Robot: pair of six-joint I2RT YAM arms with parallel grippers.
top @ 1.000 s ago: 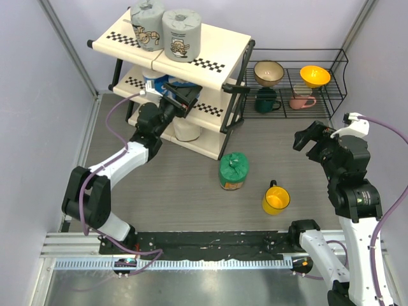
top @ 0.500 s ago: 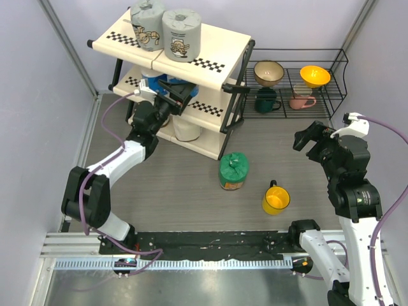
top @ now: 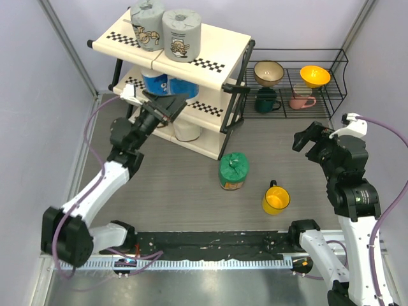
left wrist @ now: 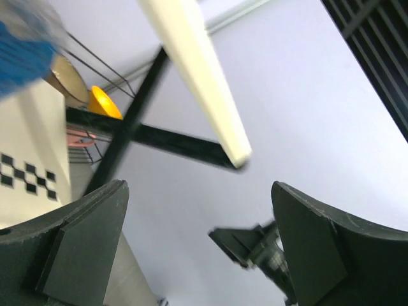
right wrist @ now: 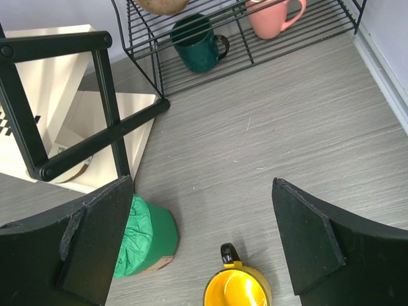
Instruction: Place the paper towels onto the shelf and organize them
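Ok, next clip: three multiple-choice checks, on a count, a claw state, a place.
1. Grey rolls on the shelf's top tier: A one; B four; C two.
2. The left claw is: A open, empty; B shut on a grey roll; C shut on the shelf frame.
3. The green roll is: A on the shelf's middle tier; B on the table, left of the yellow mug; C in the left claw.
C, two stand side by side; A, its fingers are spread with nothing between; B, it stands on the table.

Bright, even light, shadows soft and faint. My left wrist view is motion-blurred, the blue roll [left wrist: 22, 54] smeared; other views sharp.
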